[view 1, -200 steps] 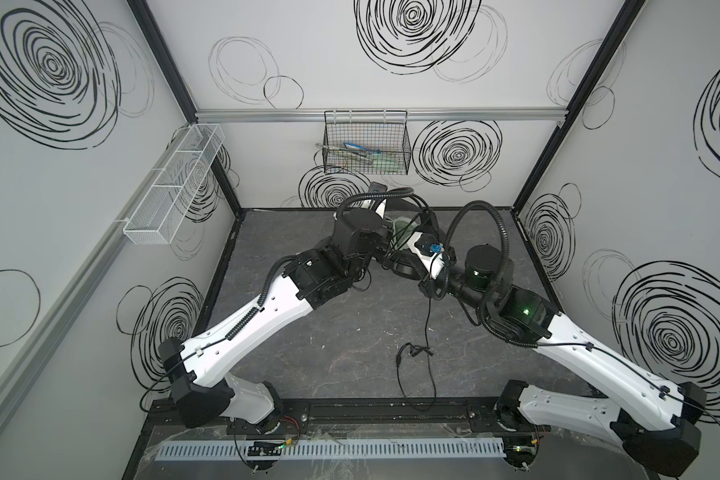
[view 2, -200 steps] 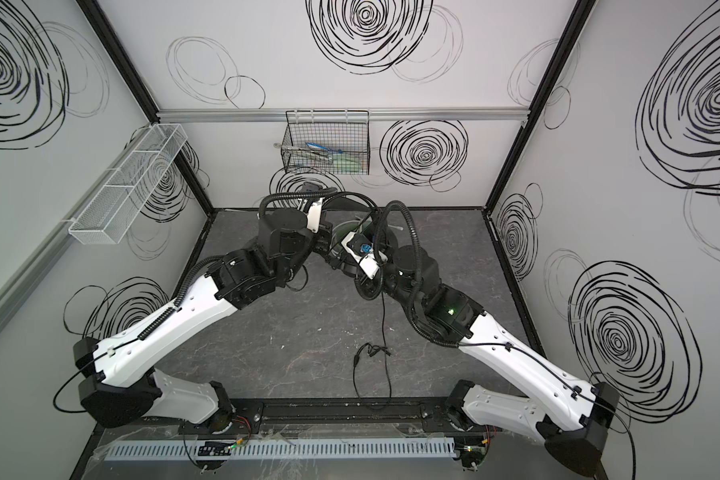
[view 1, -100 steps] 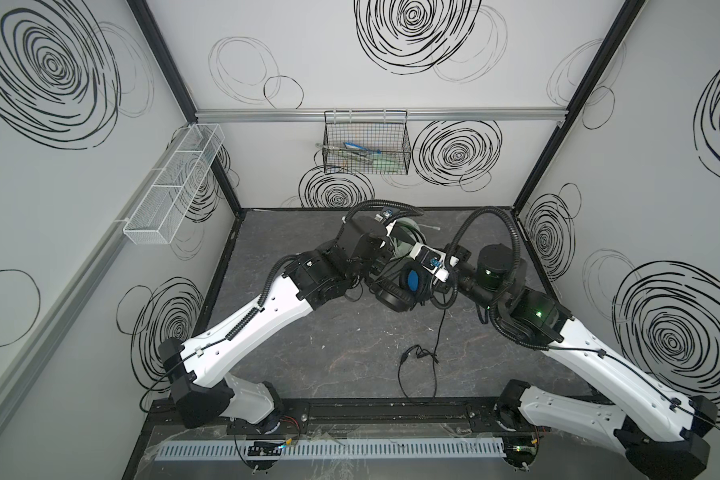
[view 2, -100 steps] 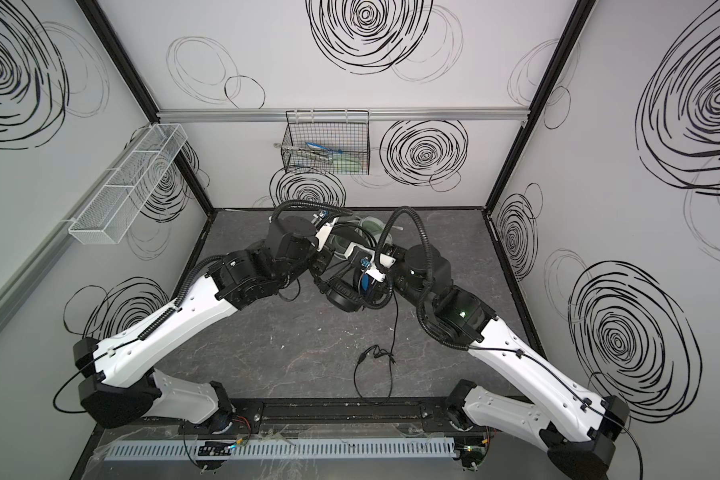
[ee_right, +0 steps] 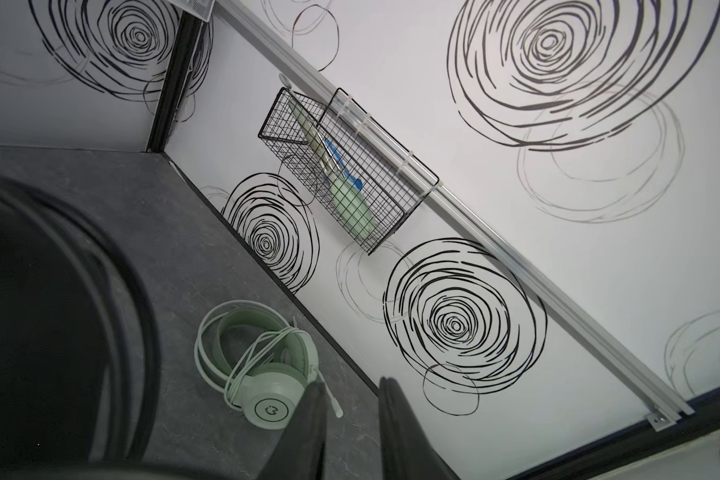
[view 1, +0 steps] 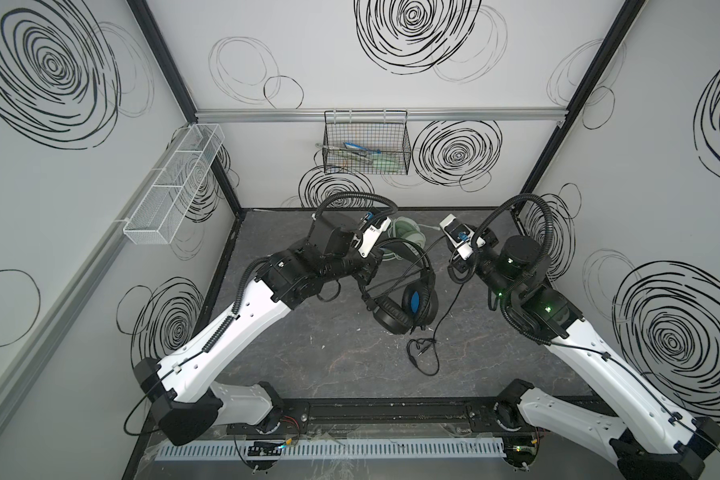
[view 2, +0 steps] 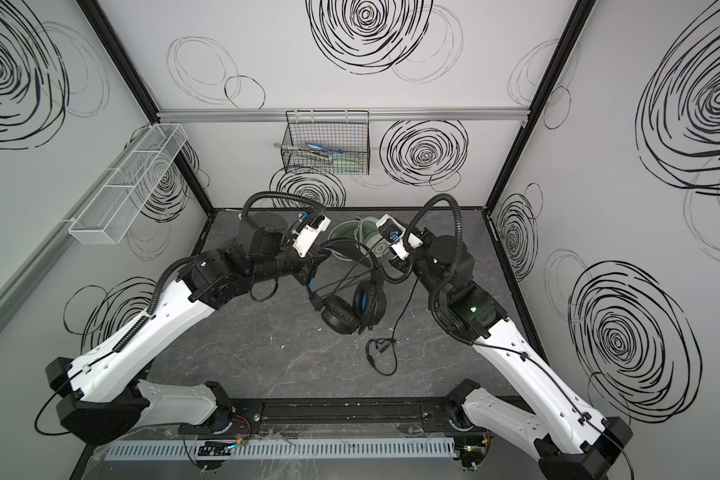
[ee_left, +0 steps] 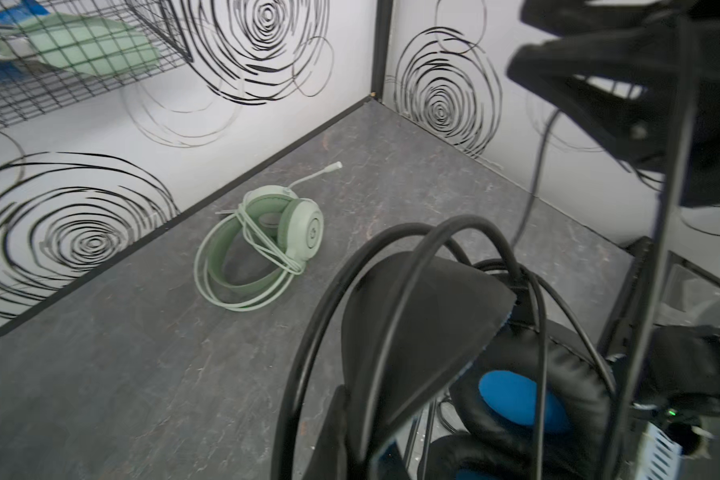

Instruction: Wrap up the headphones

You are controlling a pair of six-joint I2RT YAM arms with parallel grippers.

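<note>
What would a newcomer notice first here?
The black headset hanging mid-scene from the shut left gripper, its cord partly wound and trailing down onto the table. Next, the green headset lying at the back, already wrapped, and the right gripper partly open beside the black one, whose cord is caught at it.

The black headset (view 1: 391, 318) has matt, leathery cushions; the mint headset (ee_left: 304, 232) looks smooth plastic.
</note>
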